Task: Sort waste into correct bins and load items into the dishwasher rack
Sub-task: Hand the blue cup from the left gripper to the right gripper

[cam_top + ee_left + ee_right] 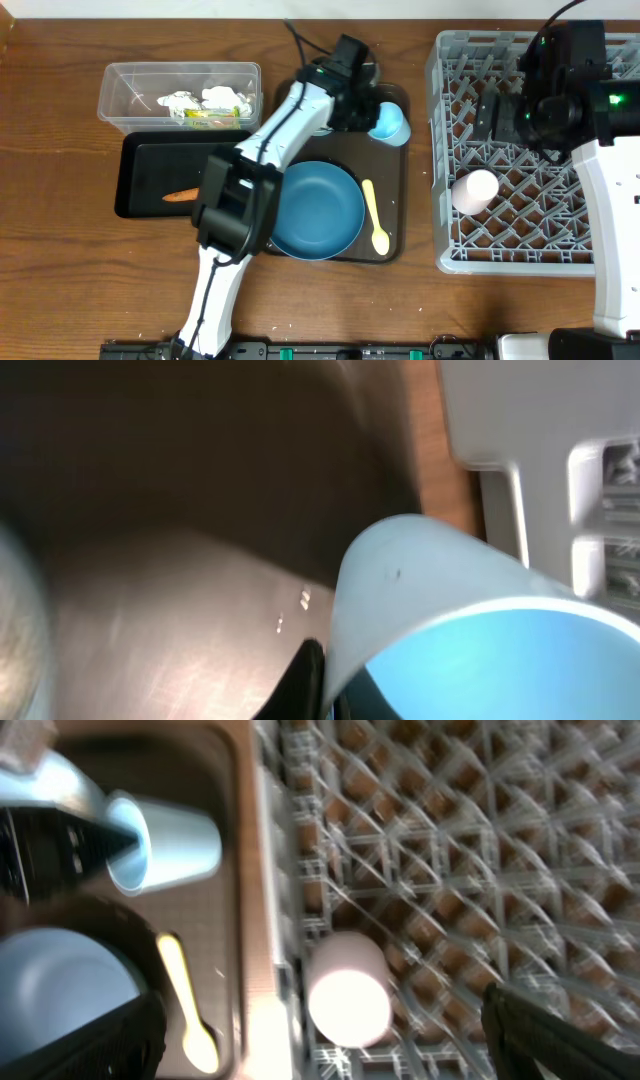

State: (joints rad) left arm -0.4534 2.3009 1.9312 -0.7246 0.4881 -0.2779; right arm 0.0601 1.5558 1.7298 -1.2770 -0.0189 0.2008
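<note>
Left gripper [373,113] clamped on blue cup [391,124] rim, one finger [305,678] inside the mouth. Cup tipped sideways at far-right corner of tray [398,190], near rack [445,150]. Right gripper [320,1005] over rack, jaws wide apart, holding nothing. Pink cup [475,190] lies in rack. Plate [318,208] and spoon [374,215] on tray. Tissue [215,97] and wrapper [210,118] in clear tub [110,95]; carrot stick [180,196] in black tub [150,165].

Left arm [285,115] was white tube links joined by boxy black housings; a thin black cable [298,42] looped off its far end. Right arm [610,200] had a broad white link under a black housing with green lights [612,100]. Right claw [330,1035] fingers [100,1040] were black and wedge-shaped. Left claw [370,108] was black too.
</note>
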